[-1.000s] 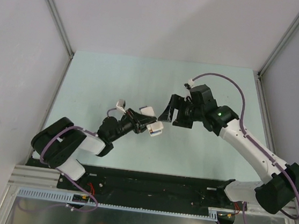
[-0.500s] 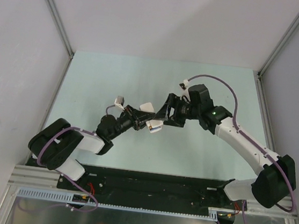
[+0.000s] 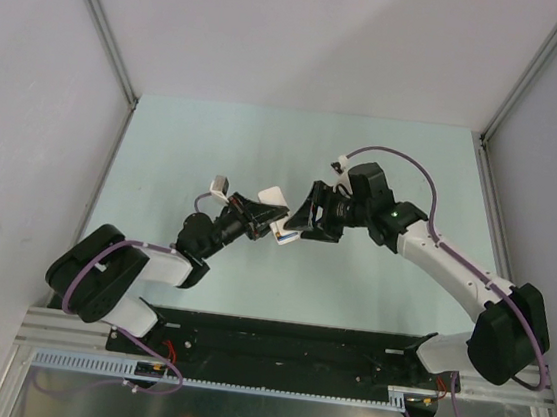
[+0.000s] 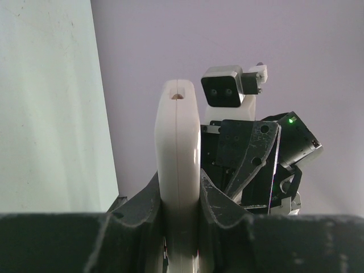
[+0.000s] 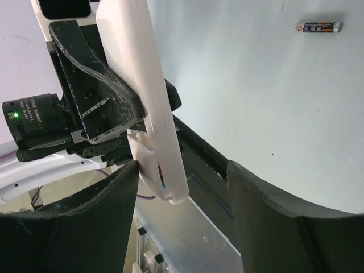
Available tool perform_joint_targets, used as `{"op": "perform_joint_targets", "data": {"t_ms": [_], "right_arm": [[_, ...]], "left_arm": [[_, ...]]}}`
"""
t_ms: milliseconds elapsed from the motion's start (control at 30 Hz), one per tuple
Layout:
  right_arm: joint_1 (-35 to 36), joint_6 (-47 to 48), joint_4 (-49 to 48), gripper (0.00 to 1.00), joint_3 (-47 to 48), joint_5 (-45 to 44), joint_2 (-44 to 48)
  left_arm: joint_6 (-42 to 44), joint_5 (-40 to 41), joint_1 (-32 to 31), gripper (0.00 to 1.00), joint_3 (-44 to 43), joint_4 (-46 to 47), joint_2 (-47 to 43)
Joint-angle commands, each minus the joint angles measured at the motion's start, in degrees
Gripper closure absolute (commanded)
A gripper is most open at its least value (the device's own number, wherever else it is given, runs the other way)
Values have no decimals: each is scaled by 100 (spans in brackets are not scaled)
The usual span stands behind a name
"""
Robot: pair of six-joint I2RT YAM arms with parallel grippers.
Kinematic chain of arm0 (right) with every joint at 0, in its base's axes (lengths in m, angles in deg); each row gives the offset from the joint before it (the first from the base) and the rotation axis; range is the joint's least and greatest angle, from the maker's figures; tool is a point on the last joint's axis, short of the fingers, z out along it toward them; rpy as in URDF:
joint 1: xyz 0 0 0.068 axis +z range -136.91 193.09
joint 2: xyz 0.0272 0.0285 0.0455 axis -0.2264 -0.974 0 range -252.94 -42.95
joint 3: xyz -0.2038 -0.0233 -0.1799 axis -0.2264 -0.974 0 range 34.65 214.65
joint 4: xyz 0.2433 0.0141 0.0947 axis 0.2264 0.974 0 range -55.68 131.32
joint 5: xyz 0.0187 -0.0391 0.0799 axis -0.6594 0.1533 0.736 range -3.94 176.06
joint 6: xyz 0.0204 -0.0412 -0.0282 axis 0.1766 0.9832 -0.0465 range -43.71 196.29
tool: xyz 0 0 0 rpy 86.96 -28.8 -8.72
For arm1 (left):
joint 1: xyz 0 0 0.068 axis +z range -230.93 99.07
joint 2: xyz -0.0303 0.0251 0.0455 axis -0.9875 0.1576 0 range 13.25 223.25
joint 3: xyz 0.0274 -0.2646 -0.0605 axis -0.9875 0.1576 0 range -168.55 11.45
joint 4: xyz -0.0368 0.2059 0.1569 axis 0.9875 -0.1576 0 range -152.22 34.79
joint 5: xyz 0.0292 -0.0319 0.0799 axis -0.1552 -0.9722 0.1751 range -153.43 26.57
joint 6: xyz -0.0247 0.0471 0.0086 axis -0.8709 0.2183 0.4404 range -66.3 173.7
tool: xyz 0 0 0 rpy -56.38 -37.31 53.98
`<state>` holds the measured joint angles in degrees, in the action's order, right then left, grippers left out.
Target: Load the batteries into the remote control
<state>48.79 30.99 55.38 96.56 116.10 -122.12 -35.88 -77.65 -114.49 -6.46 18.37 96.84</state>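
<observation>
The counter [image 3: 216, 141] is a pale mint-green sheet, matte and evenly lit. In the left wrist view [image 4: 45, 102] it shows only faint specks. Plain grey-white walls [image 3: 327, 43] close it in at nine, twelve and three o'clock. Slim aluminium posts [image 3: 98, 22] slant up from the far corners at eleven and one o'clock. At six o'clock a black base plate [image 3: 283, 345] carries both arms, with a ribbed metal rail [image 3: 239, 380] just nearer than it.

The two arms meet above the middle of the counter, the left reaching in from seven o'clock and the right from four o'clock. The left tool [image 3: 268, 215] is pinching the remote control [image 4: 178, 170] by its flat sides and holds it clear of the surface. From the left wrist the remote is seen edge-on, standing up between the dark fingers [image 4: 219, 199].

The right tool [image 5: 182, 168] is spread, one finger [image 5: 96, 227] on each side of the remote's lower end [image 5: 153, 96]. There is clear space between the remote and the finger at three o'clock. Whether the other finger touches it cannot be told. A sliver of red and blue shows at that end of the remote, too small to identify.

One dark battery [image 5: 318, 27] with a gold band lies on its side on the bare counter. It sits well apart from the remote, at one o'clock in the right wrist view.
</observation>
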Motion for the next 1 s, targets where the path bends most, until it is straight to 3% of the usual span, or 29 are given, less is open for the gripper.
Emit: {"op": "perform_joint_targets", "data": {"t_ms": [0,300,967], "right_arm": [[-28,-137,-435,34,-100,230,16],[-37,-295,-612,39,-223,397,8],[-2,-313,-401,39,-337,590,201]], "left_arm": [[-68,-64,34,100,-143,1255,-220],[-51,-20,34,100,-125,1255,-238],[-51,-134,34,100,-178,1255,-106]]}}
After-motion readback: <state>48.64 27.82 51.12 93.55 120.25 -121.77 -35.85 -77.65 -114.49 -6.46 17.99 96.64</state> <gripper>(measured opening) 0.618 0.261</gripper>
